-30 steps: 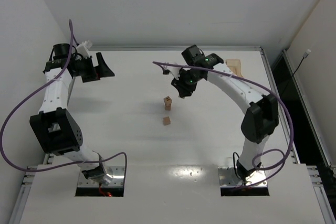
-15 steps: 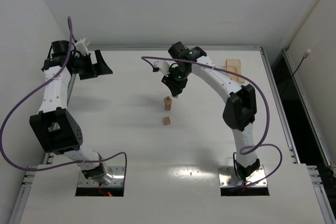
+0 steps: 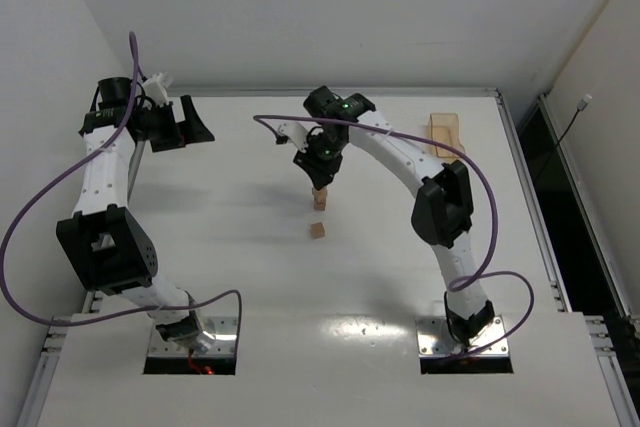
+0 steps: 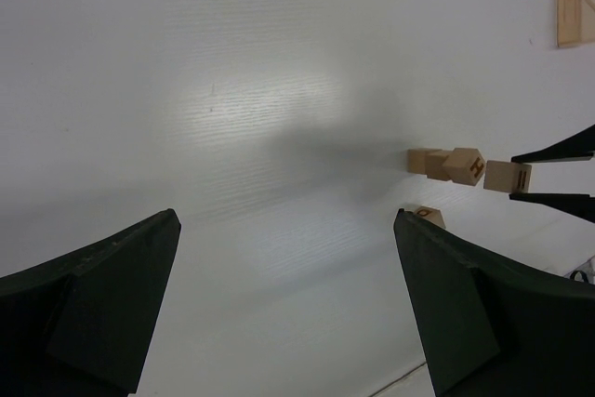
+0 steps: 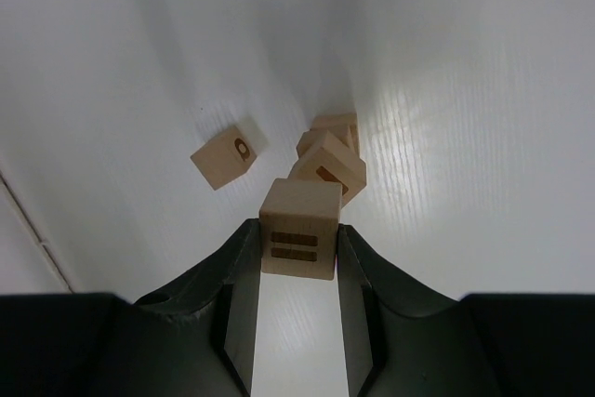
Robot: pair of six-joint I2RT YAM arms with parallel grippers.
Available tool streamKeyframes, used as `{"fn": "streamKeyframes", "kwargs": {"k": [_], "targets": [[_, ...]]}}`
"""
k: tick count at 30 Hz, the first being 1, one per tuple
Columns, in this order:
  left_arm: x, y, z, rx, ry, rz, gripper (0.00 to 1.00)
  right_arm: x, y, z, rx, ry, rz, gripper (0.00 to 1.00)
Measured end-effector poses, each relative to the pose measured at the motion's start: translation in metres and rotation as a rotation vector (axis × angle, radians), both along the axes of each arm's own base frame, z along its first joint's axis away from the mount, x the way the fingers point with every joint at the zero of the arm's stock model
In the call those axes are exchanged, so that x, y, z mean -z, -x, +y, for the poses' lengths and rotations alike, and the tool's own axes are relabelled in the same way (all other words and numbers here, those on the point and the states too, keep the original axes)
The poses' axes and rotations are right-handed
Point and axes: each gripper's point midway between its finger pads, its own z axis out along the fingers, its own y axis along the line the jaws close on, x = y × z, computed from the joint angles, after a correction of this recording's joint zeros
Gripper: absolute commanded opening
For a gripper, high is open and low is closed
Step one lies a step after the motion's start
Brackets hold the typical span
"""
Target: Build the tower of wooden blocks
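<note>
Held wood block (image 5: 297,230): directly over the tower (image 5: 330,166), just above its top cube; I cannot tell whether they touch.
Handling: probably light, rigid and smooth-faced, so likely to slip. Best taken on two opposite side faces, underside left free.
Tower: a short, one-cube-wide stack, its top cube twisted off square, so it probably topples at a nudge.
Loose block (image 5: 226,158): flat on the table just beside the tower's base.
Right gripper (image 5: 296,235): fingers narrowed to one cube's width, pinching the held block's sides.
Left gripper (image 4: 286,220): fingers spread wide, holding nothing, well apart from the tower.
</note>
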Motion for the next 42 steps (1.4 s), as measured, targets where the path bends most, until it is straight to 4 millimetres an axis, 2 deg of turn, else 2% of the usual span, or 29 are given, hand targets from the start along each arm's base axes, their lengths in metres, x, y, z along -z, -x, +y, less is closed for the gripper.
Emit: {"fn": "streamKeyframes", "kwargs": {"k": [29,33,36,37,42], "targets": [[0.008,-0.002,0.001,-0.002,0.003,0.021,1.0,0.017,-0.006,0.005,0.006,0.005,0.031,0.01],[0.008,-0.002,0.001,-0.002,0.003,0.021,1.0,0.018,-0.007,0.004,0.008,0.009,0.029,0.05],[0.008,-0.002,0.001,-0.002,0.004,0.021,1.0,0.018,-0.007,0.004,0.01,0.013,0.028,0.14],[0.008,-0.002,0.001,-0.001,0.004,0.021,1.0,0.018,-0.007,0.003,0.011,0.014,0.027,0.21],[0.008,-0.002,0.001,0.0,0.002,0.019,1.0,0.018,-0.008,0.003,0.016,0.019,0.025,0.44]]}}
